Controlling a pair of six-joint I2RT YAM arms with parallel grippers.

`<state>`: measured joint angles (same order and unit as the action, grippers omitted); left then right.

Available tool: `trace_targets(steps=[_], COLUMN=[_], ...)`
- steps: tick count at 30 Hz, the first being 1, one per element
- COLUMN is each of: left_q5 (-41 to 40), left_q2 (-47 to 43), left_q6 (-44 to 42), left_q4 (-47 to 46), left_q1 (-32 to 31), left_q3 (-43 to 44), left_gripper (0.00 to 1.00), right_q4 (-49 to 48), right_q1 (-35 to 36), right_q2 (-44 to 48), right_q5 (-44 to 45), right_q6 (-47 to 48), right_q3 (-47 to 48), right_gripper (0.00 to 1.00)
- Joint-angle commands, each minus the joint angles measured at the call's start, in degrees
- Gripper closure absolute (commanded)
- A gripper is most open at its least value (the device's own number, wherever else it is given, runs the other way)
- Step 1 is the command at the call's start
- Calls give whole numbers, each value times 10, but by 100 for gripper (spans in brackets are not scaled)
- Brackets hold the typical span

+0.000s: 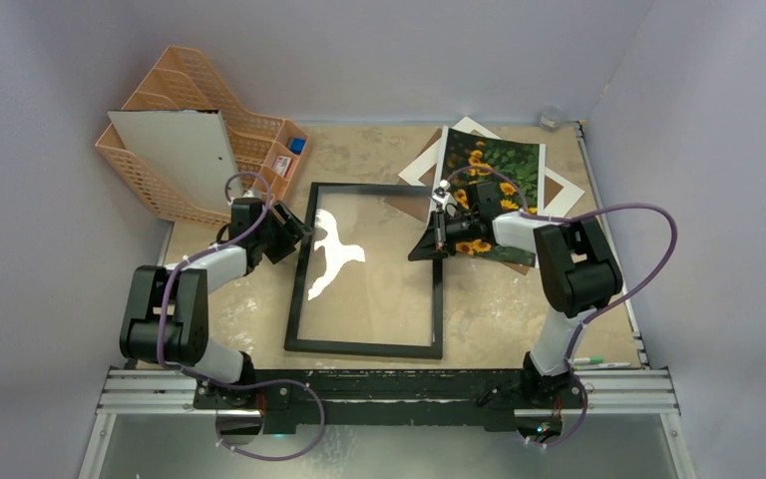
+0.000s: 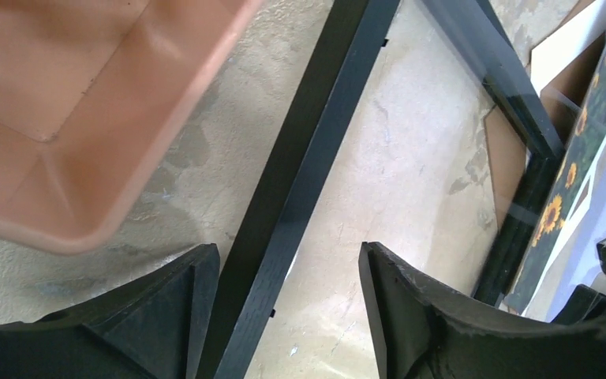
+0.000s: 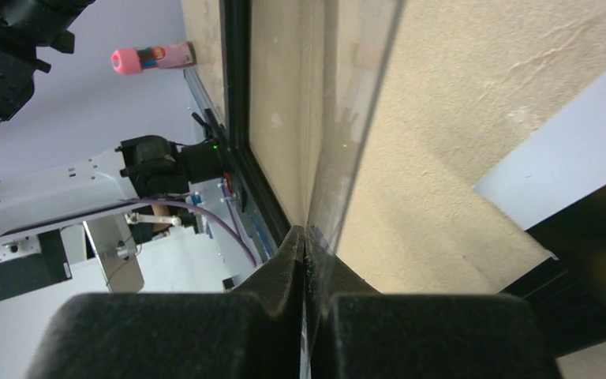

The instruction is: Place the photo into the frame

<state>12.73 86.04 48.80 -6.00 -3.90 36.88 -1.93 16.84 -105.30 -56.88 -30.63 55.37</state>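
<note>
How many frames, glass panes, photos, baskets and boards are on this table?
frame: 1
glass pane: 1, pinched by the right gripper
photo: 1
basket: 1
boards: 3 (white board, brown board, pale board standing in the basket)
Total: 7

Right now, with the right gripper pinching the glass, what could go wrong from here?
1. The right gripper is shut on only the thin edge of the glass pane; the pane could slip out or chip.
2. The left gripper is open astride the left rail of the frame, not clamping it, so the frame may slide.
3. The right arm crosses over the photo and might drag it.
</note>
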Motion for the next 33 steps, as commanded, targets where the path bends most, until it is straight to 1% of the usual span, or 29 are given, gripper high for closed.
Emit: trace_targets(steps=[1, 7, 9, 11, 13, 15, 17, 21, 23, 25, 29, 33], left_q5=[7, -7, -23, -55, -81, -100, -96, -98, -124, -179, -310, -385], left_q2=[-27, -32, -31, -30, -28, -20, -15, -27, -47, -72, -114, -129], left_q6=[-14, -12, -10, -7, -9, -11, -20, -24, -25, -23, -24, -47], left_q4=[-27, -22, -10, 15, 36, 58, 89, 121, 151, 193, 294, 354], left_q1=[2, 2, 2, 2, 2, 3, 3, 3, 3, 5, 9, 18], left_q3=[2, -1, 0, 4, 8, 17, 26, 32, 40, 59, 126, 191], left_gripper=[30, 28, 28, 31, 36, 39, 39, 40, 39, 39, 36, 34], right_q4=[2, -42, -53, -67, -87, -125, -157, -174, -212, -249, -309, -328], right_q1=[2, 9, 12, 13, 13, 13, 14, 19, 31, 47, 80, 109], right_q2=[25, 9, 12, 17, 22, 36, 62, 87, 99, 109, 125, 125], right_q5=[-46, -52, -52, -55, -61, -66, -60, -49, -54, -61, -66, -66], right_q6=[-23, -50, -56, -63, -75, -96, -114, -153, -191, -232, -304, -334], right_q3=[2, -25, -28, -28, -29, -31, -27, 3, 12, 23, 57, 101], right_gripper=[100, 100, 100, 100, 100, 100, 100, 100, 100, 100, 100, 100])
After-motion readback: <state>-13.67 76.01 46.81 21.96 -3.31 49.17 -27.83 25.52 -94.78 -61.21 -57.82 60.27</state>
